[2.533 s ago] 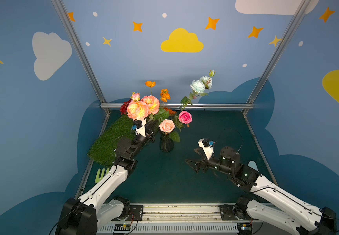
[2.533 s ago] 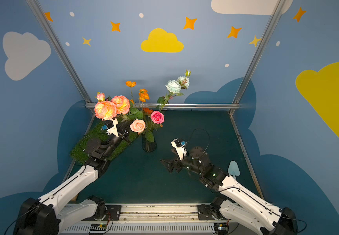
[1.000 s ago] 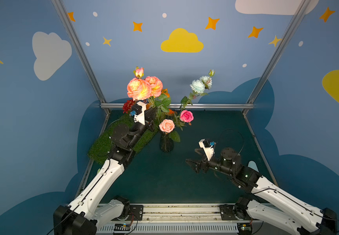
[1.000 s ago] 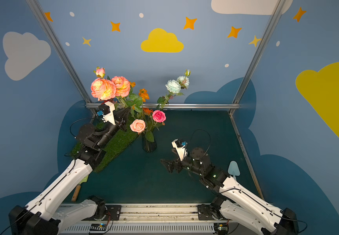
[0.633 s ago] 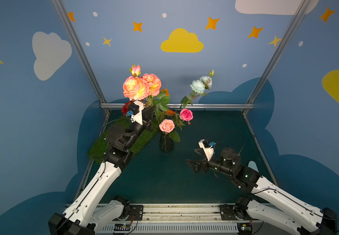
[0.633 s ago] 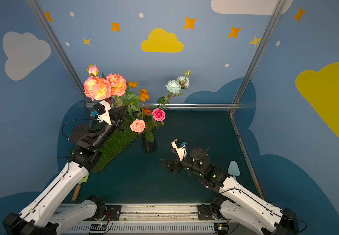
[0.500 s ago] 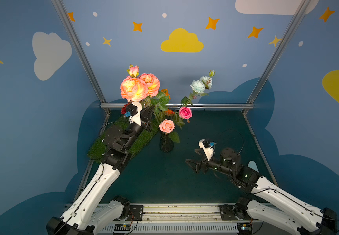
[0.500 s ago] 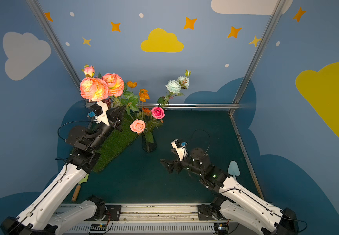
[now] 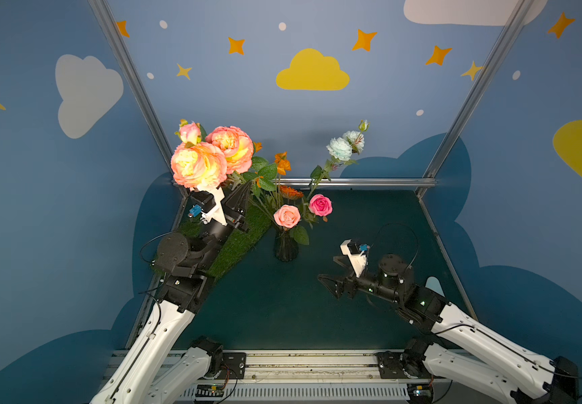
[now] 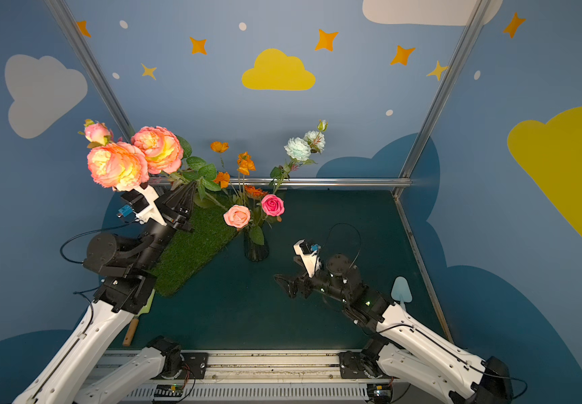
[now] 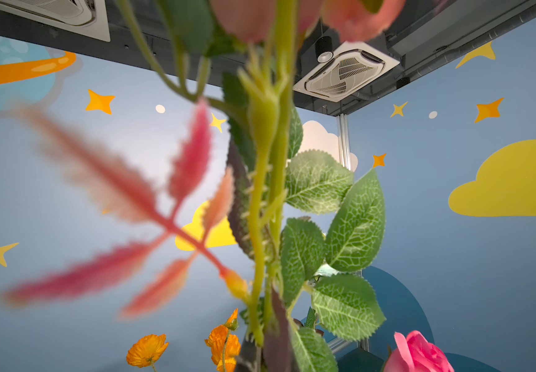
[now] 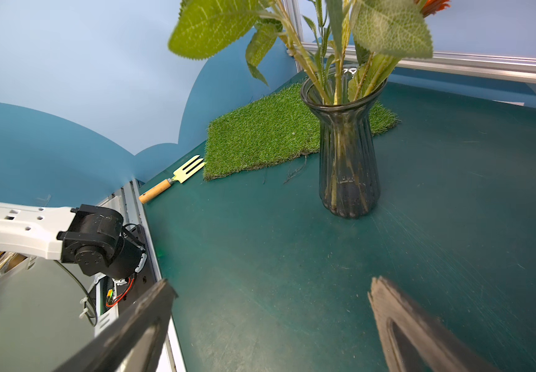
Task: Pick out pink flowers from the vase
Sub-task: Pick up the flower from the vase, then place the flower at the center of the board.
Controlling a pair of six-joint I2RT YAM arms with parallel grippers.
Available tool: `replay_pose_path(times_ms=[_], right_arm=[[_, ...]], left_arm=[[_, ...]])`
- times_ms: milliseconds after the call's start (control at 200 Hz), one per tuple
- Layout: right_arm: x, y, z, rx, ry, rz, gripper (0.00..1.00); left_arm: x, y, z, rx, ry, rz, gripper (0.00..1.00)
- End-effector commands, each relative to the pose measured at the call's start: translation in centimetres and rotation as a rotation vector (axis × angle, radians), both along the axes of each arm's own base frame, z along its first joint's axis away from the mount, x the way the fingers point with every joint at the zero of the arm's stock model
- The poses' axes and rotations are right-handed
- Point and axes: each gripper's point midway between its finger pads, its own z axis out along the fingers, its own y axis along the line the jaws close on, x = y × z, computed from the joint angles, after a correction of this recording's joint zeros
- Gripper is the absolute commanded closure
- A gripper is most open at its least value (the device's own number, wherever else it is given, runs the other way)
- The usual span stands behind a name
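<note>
The left gripper is pinching the green stem of a long artificial branch of ruffled peach-pink blooms, its black fingers pressed together on the stem just below the leaves. It is holding the branch high above the far left corner of the dark green table, with the blooms leaning out toward the left wall. The lower end of the stem is running down among other leaves, so I cannot tell whether it is clear of the neck.

The small dark smoky ribbed glass vase is standing upright near the middle of the table, a little toward the far edge. A pale pink rose and a hot-pink rose are sitting in it, side by side above the rim. Thin-stemmed orange flowers and a tall spray of white-bluish blooms are rising from it too.

The right gripper is hovering low over the table on the near right side of the vase, well apart from it, its fingers spread wide and gripping nothing.

A square mat of green artificial grass is lying along the left edge, beside the vase. A pale yellow garden fork with a wooden handle is lying by the left edge, just beside the mat's near corner. A pale blue trowel is lying near the right edge.
</note>
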Motion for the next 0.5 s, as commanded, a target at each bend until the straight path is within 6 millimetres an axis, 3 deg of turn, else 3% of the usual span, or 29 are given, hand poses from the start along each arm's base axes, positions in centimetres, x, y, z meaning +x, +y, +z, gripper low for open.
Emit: replay_pose_path(times_ms=[0, 265, 496], right_arm=[[-0.3, 0.0, 0.6, 0.027, -0.014, 0.004, 0.03], [-0.7, -0.3, 1.3, 0.031, -0.029, 0.002, 0.03], [-1.2, -0.9, 1.1, 0.011, -0.019, -0.005, 0.03]], left_arm=[[-2.1, 1.4, 2.4, -0.025, -0.046, 0.035, 0.98], [-4.0, 3.4, 2.6, -0.070, 0.072, 0.067, 0.98], [-4.9, 4.6, 0.9, -0.118, 0.269, 0.073, 0.98]])
